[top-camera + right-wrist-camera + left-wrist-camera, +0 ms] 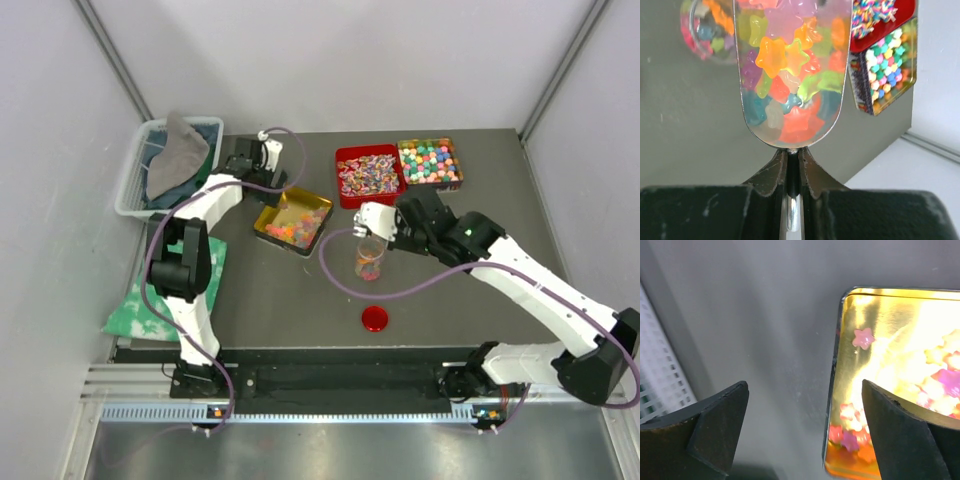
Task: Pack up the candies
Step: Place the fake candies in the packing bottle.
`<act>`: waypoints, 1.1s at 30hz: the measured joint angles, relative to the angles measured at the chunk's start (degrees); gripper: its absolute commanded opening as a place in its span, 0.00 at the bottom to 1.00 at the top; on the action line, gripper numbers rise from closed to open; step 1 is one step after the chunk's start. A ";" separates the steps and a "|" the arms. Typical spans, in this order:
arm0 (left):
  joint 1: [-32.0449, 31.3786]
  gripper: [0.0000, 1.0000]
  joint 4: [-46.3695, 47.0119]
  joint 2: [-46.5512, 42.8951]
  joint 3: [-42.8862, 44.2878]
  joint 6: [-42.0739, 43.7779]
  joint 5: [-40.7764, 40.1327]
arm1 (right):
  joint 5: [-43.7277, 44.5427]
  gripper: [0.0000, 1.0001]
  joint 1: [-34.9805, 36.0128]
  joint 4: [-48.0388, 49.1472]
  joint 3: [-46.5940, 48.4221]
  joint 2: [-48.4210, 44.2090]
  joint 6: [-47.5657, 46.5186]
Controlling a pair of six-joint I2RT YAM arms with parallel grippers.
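Right gripper [793, 161]: fingers pinched tight on thin handle of shiny metal scoop [743, 85]. Scoop heaped with glossy translucent star gummies [772, 55], centre of wrist view. Clear round jar [369, 258] mid-table, part-filled with mixed sweets [368, 267]. Gold tin [270, 215] holds orange-yellow gummies [296, 228]. Red tin [341, 175] holds pink-white bits [366, 170]. Neighbouring tin [460, 166] holds pastel star-shaped sweets. Left gripper [804, 390]: fingers wide, nothing between, over gold tin's left rim.

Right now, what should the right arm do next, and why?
Probably swing the scoop over the jar and tip it. The right fingers are shut on its handle, it is heaped with gummy stars, and the jar stands open, its red lid lying apart from it.
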 measured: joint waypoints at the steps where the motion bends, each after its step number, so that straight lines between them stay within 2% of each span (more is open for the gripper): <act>1: 0.00 0.99 -0.81 -0.74 0.39 -0.07 0.39 | 0.39 0.00 -0.15 -0.02 -1.51 -0.74 -0.61; 7: -0.02 0.99 -3.78 -5.46 1.11 -0.07 3.48 | 2.51 0.00 -0.17 -0.26 -7.19 -1.53 -3.80; 16: 0.00 0.99 -5.46 -11.08 -0.37 0.35 4.68 | 6.54 0.00 -0.17 -1.09 -7.34 -1.33 -8.79; 33: 0.20 0.99 -6.08 -11.47 -2.27 0.81 4.68 | 15.02 0.00 1.42 -4.17 -5.68 2.82 -17.70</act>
